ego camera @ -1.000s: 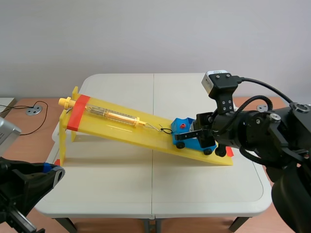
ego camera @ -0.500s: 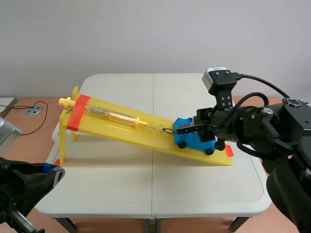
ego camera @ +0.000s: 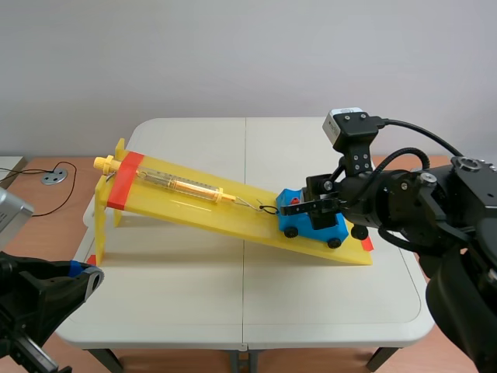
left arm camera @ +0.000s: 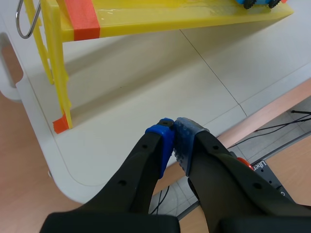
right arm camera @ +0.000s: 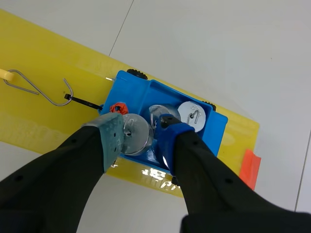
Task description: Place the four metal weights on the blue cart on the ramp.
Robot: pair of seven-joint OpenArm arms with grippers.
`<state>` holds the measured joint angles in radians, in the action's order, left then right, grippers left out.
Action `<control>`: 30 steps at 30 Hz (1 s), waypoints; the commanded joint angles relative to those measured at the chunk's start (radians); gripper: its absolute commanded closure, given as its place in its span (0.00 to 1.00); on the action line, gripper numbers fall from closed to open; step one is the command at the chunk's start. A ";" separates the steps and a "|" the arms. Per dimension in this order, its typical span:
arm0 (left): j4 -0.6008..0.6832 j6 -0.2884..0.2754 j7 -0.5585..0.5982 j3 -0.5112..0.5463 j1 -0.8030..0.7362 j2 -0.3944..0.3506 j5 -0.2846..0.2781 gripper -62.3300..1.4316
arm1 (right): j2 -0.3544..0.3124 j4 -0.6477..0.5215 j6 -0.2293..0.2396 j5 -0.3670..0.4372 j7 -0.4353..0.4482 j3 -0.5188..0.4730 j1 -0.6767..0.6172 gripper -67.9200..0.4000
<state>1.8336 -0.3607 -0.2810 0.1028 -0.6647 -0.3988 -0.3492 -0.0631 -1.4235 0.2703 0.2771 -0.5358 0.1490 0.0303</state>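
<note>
**A:** Right wrist view first: what is the right gripper (right arm camera: 140, 131) doing?

**B:** It is hanging over the blue cart (right arm camera: 217, 125). Its fingers are standing apart and holding nothing, with one metal weight (right arm camera: 137, 141) loose between the grey-green pad and the blue pad. That weight is sitting low in the cart's tray, at the end nearest the wire hook (right arm camera: 36, 87).

**A:** Are other weights showing?

**B:** Two more are lying in the tray. A second weight (right arm camera: 193, 115) is sitting by the far wall with its small loop facing up. A third weight (right arm camera: 156, 112) is lying just beside it, partly hiding behind the blue-padded finger.

**A:** And where is the cart sitting?

**B:** It is resting on the yellow ramp (right arm camera: 43, 121), near the low end and close to an orange tape strip (right arm camera: 250, 167). The hook is reaching toward the cart's uphill end, where a black tie is joining the two.

**A:** What is the left gripper (left arm camera: 172, 130) doing?

**B:** Its pads are pressing together with nothing between them. It is hovering over the near edge of the white table (left arm camera: 121, 97), near the ramp's raised leg (left arm camera: 60, 82) and well apart from the cart
</note>
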 commanded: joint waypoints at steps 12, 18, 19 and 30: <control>0.045 -0.028 0.097 0.015 0.020 0.022 -0.074 0.91 | -0.015 -0.124 -0.001 0.044 0.063 -0.104 0.049 0.69; 0.045 -0.028 0.097 0.015 0.020 0.022 -0.074 0.91 | -0.015 -0.151 0.000 0.061 0.090 -0.162 0.048 0.68; 0.045 -0.028 0.097 0.015 0.020 0.022 -0.074 0.91 | -0.015 -0.165 0.002 0.069 0.089 -0.173 0.048 0.67; 0.045 -0.028 0.097 0.015 0.020 0.022 -0.074 0.91 | -0.056 -0.239 0.011 0.125 0.057 -0.255 0.047 0.67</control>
<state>1.8336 -0.3607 -0.2810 0.1028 -0.6647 -0.3988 -0.3492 -0.0658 -1.5372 0.2733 0.3214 -0.5617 -0.1055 0.0162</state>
